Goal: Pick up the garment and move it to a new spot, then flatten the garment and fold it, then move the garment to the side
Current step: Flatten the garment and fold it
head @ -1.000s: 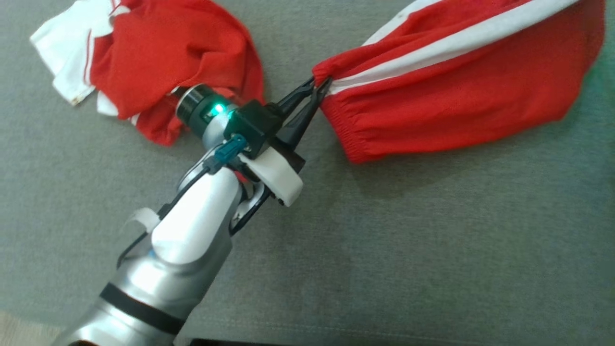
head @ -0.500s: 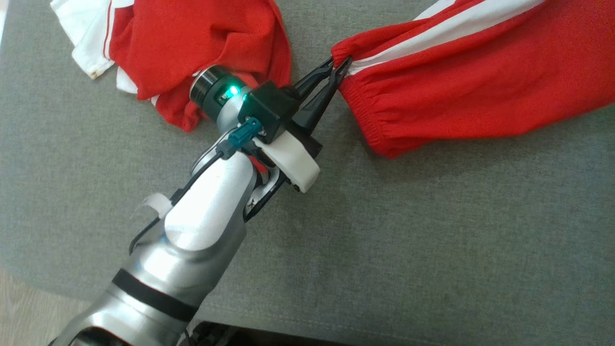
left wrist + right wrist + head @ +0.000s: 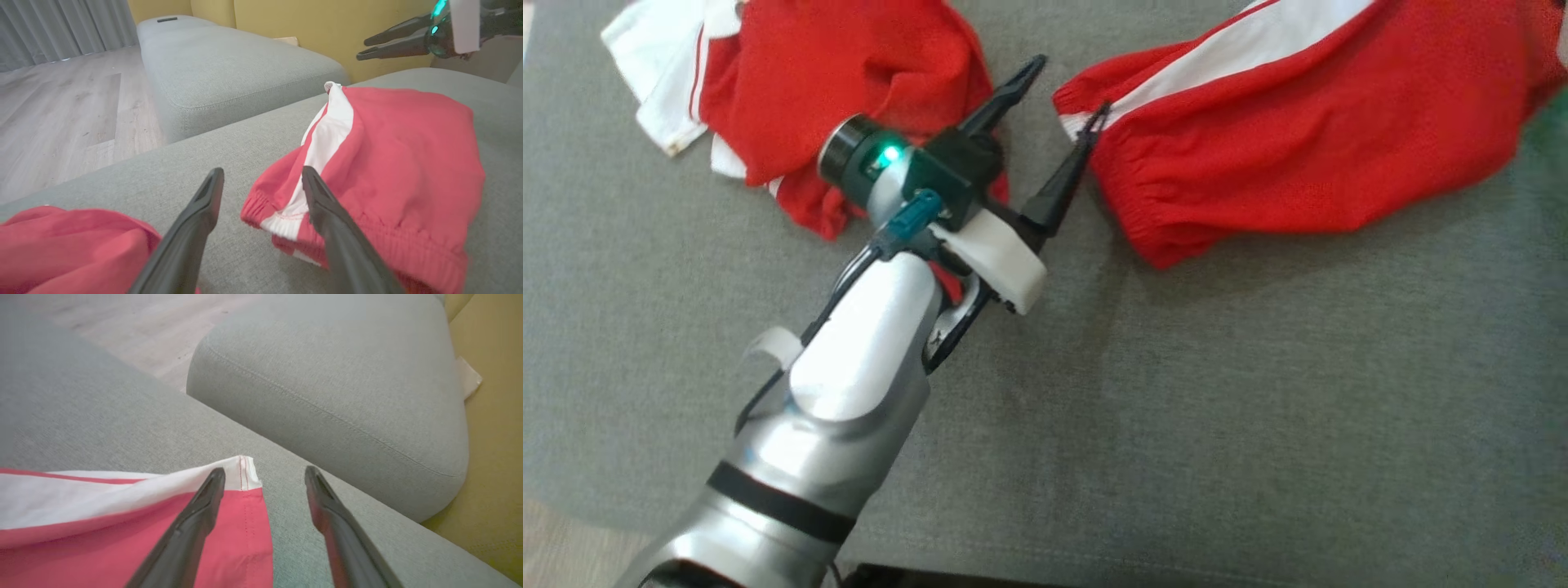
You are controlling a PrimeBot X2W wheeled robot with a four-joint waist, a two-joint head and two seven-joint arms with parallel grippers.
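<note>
The garment point(image 3: 1298, 122) is a pair of red shorts with a white side stripe, lying bunched on the grey cushion at the upper right of the head view. My left gripper point(image 3: 1070, 86) is open, and its lower finger touches the elastic waistband end. In the left wrist view the left gripper point(image 3: 262, 171) has spread fingers, and the waistband of the garment point(image 3: 388, 155) lies loose by the right one. My right gripper point(image 3: 264, 470) is open over a hem corner of the garment point(image 3: 122, 531), and the right gripper point(image 3: 363, 50) also hovers beyond its far end.
A second red and white cloth point(image 3: 833, 73) lies crumpled at the upper left, partly under my left wrist. The grey cushion point(image 3: 1176, 408) stretches wide below. Another grey cushion point(image 3: 229, 69) stands beyond a gap, with wooden floor point(image 3: 61, 102) and a yellow wall point(image 3: 327, 24) behind.
My left gripper has opened and let go of the waistband, which now rests on the cushion. The head camera has shifted slightly.
</note>
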